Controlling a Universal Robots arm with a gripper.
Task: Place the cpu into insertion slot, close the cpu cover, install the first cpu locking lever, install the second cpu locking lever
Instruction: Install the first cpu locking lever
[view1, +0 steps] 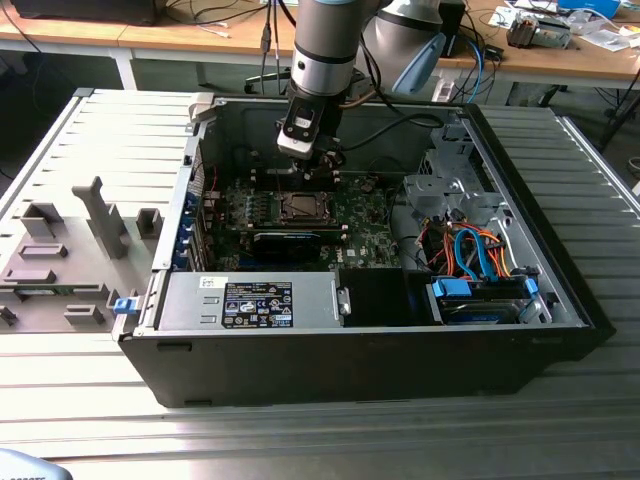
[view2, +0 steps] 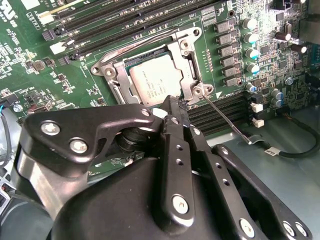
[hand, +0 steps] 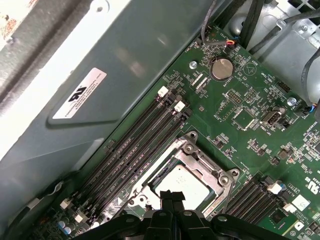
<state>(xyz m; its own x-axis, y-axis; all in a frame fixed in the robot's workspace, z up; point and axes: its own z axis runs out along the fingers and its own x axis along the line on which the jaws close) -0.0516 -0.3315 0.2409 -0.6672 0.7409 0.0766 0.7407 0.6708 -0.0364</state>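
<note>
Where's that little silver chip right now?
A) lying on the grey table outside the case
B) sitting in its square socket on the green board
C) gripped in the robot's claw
B: the cpu lies flat in the insertion slot, with the cpu cover framing its edges.
</note>
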